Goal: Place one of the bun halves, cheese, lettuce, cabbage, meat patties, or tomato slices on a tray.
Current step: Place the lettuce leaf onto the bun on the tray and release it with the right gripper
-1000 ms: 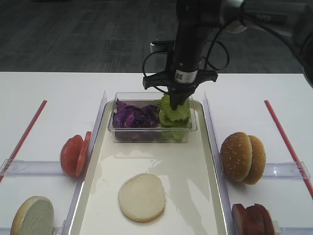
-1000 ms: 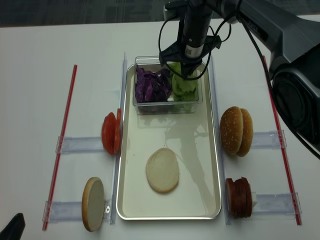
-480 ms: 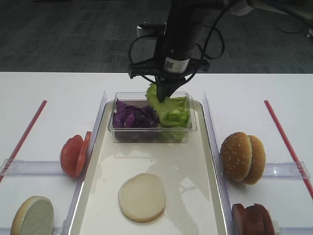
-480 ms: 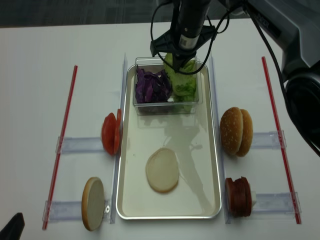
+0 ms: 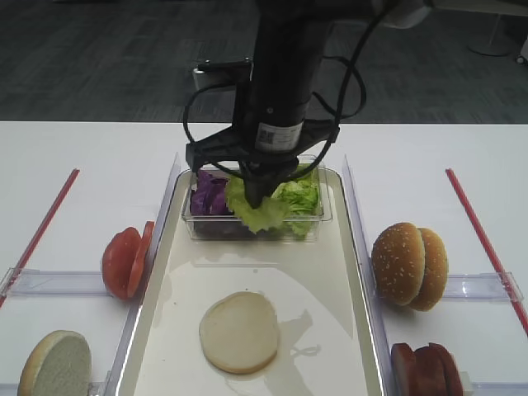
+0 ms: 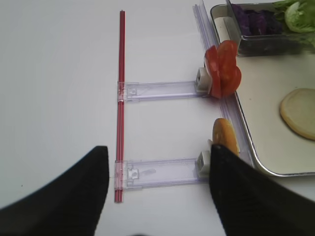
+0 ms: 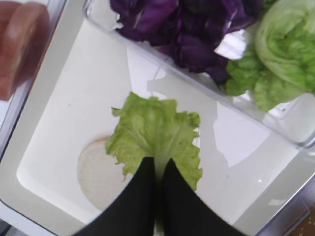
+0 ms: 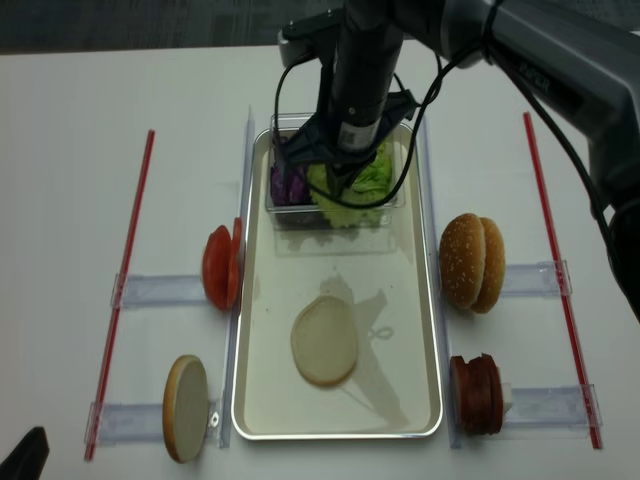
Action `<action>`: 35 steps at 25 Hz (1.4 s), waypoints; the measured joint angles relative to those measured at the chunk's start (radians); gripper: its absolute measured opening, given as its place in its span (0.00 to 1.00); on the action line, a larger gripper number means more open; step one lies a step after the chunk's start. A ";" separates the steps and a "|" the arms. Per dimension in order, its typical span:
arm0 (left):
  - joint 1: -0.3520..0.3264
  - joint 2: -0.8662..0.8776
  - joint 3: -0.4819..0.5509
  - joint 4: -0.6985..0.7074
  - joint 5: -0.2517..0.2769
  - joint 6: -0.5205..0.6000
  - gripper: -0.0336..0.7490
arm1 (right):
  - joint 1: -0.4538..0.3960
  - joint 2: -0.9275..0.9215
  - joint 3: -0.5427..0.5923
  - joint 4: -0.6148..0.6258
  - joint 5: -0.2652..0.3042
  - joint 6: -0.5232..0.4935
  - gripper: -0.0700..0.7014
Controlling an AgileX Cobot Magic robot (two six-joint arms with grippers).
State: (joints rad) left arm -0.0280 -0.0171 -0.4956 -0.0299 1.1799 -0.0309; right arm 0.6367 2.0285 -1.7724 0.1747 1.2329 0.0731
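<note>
Yellow-green ruffled lettuce leaf [image 7: 156, 135] hangs pinched in your right gripper [image 7: 156, 169]. It sits above the long cream-white tray [image 5: 330, 272]. Your left gripper [image 6: 156, 184] stands spread, empty.

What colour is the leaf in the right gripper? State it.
Light yellow-green lettuce leaf, pinched by the right gripper; clearest in right wrist view.
</note>
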 joint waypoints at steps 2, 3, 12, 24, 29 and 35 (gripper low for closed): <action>0.000 0.000 0.000 0.000 0.000 0.000 0.58 | 0.028 -0.019 0.039 -0.002 -0.002 -0.005 0.17; 0.000 0.000 0.000 0.000 0.000 0.000 0.58 | 0.042 -0.031 0.062 -0.002 -0.002 -0.006 0.17; 0.000 0.000 0.000 0.000 0.000 0.000 0.58 | 0.095 -0.101 0.282 0.071 -0.108 -0.039 0.17; 0.000 0.000 0.000 0.000 0.000 0.000 0.58 | 0.199 -0.116 0.413 0.082 -0.261 -0.064 0.17; 0.000 0.000 0.000 0.000 0.000 0.000 0.58 | 0.199 -0.109 0.417 0.045 -0.280 -0.059 0.17; 0.000 0.000 0.000 0.000 0.000 0.000 0.58 | 0.199 -0.074 0.418 0.030 -0.286 -0.052 0.17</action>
State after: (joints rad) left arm -0.0280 -0.0171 -0.4956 -0.0299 1.1799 -0.0309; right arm 0.8361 1.9548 -1.3544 0.2048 0.9469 0.0208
